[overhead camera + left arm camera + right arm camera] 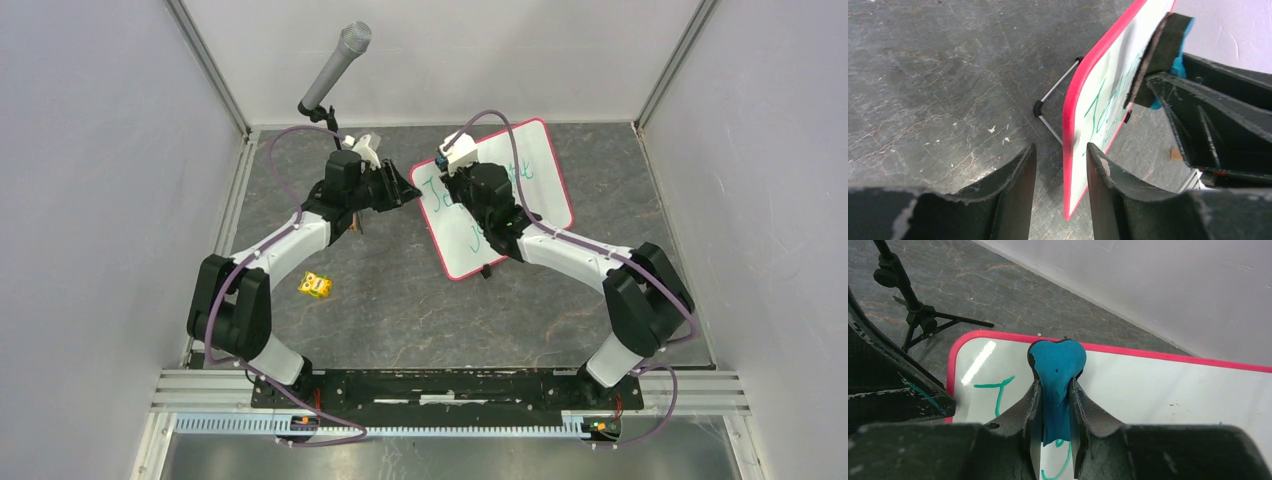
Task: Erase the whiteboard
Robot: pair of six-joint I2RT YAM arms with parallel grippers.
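The whiteboard (540, 175) stands tilted at the back of the table, pink-red framed, with green writing on its face (1158, 385). My left gripper (1060, 155) straddles the board's left edge (1070, 125), one finger behind and one in front. It is open, with a gap showing on each side of the frame. In the top view that gripper (408, 190) sits at the board's left side. My right gripper (1055, 387) is shut on a blue eraser (1057, 362). The eraser's dark felt side (1153, 60) lies against the upper left of the board's face.
A microphone (335, 65) on a small tripod (913, 315) stands at the back left. A small yellow block (316, 285) lies on the grey table near the left arm. The board's wire foot (1048, 107) juts out behind it. Enclosure walls ring the table.
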